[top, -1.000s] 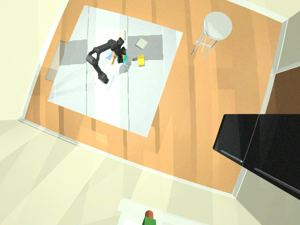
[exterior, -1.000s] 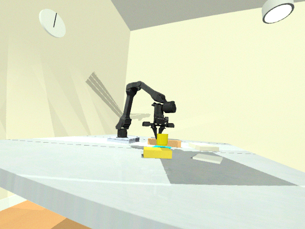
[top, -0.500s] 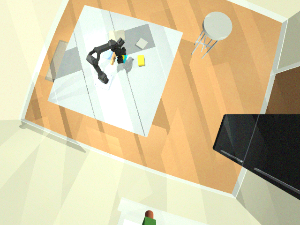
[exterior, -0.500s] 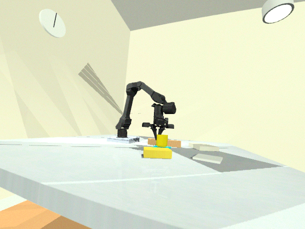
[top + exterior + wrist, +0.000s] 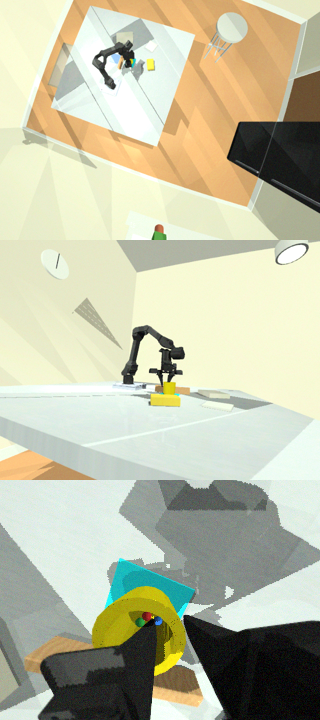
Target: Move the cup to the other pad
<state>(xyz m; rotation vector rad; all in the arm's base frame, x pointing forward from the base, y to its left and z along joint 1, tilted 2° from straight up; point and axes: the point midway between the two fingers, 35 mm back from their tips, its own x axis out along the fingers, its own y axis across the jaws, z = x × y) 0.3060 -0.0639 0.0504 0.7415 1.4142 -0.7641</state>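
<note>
on cyan pad [image 5: 150, 587] yellow cup [image 5: 139, 630] is stood upright, marbles [image 5: 147, 619] kept inside; fingers parted astride rim, nothing gripped.

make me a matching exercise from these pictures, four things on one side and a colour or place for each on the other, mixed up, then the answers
Things:
1. cup
2. pad under the cup
3. plank
4. marbles

Colour or place:
A. cyan
B. inside the cup
C. yellow, upright
D. tan, flat on the table beside the pad

Pairs: 1-C, 2-A, 3-D, 4-B
</note>
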